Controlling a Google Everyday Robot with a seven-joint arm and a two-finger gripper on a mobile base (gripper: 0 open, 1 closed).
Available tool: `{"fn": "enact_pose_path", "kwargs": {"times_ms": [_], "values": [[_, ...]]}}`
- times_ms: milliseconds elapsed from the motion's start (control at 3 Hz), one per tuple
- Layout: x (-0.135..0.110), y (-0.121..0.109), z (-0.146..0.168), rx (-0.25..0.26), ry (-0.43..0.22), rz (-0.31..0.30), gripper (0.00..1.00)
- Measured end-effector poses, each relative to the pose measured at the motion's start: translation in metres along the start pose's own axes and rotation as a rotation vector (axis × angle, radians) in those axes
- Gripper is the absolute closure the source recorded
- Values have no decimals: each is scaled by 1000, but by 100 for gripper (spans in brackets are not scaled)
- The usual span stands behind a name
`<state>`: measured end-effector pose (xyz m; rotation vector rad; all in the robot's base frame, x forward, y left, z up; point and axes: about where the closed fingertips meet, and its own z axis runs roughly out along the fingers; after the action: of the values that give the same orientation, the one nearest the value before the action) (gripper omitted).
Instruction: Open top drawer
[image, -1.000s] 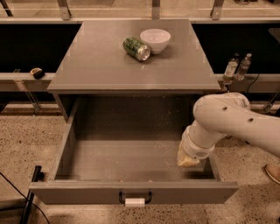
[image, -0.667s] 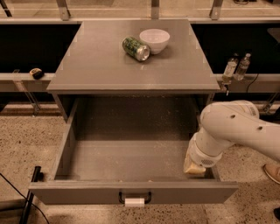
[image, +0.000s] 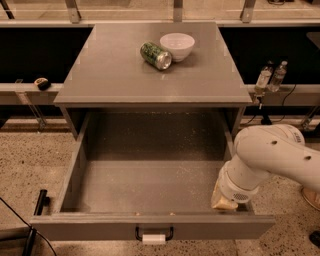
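The top drawer (image: 150, 227) is pulled far out of the grey cabinet, and its wide grey inside is bare. Its flat front faces me at the bottom, with a small black handle (image: 153, 233) and a white tag under it. My gripper (image: 223, 200) hangs at the end of the white arm, low over the drawer's front right corner, just behind the front panel. Only its tan end shows below the white wrist.
On the cabinet top (image: 115, 75) lie a green can (image: 155, 55) on its side and a white bowl (image: 177, 46). Two small bottles (image: 270, 76) stand on a ledge at the right. A black bar (image: 35, 220) lies on the speckled floor at the left.
My arm and gripper have moved right and toward the drawer's front right corner. The drawer is a little further open than before.
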<state>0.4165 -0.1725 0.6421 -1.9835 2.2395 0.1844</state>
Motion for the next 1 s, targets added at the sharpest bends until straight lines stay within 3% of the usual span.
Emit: {"fn": "enact_pose_path", "kwargs": {"times_ms": [333,667,1000], "values": [[-9,20,-5,-36,-29,-16,100],[-20,20,-26,-20,-85,-69,100],[-42,13,-89,63,-246,-124,81]]}}
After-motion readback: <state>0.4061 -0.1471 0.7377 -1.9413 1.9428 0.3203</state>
